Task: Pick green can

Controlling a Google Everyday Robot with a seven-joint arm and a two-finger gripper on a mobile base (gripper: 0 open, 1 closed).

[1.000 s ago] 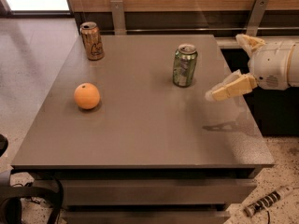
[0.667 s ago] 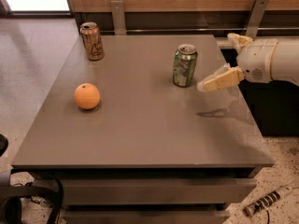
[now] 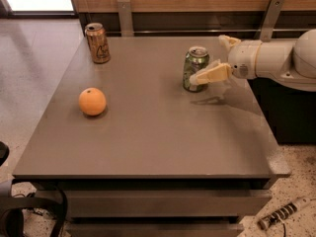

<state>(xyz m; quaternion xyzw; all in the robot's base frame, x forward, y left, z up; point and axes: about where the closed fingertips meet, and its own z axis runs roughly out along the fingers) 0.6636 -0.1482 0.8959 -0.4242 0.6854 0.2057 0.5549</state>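
Note:
The green can (image 3: 194,67) stands upright on the grey table (image 3: 148,142), right of centre near the far side. It is shiny green with pale markings and a silver top. My gripper (image 3: 208,59) reaches in from the right on a white arm and is open. Its near finger (image 3: 211,74) lies across the can's front right side. Its far finger (image 3: 227,41) sits behind and to the right of the can. I cannot tell whether either finger touches the can.
A brown-gold can (image 3: 98,43) stands at the table's far left. An orange (image 3: 92,101) lies on the left half. A wooden wall with metal brackets runs behind the table. The table's right edge is below my arm.
My gripper has moved left, from the table's right edge up to the green can. The near finger now overlaps the can. The can, the orange and the brown-gold can have not moved.

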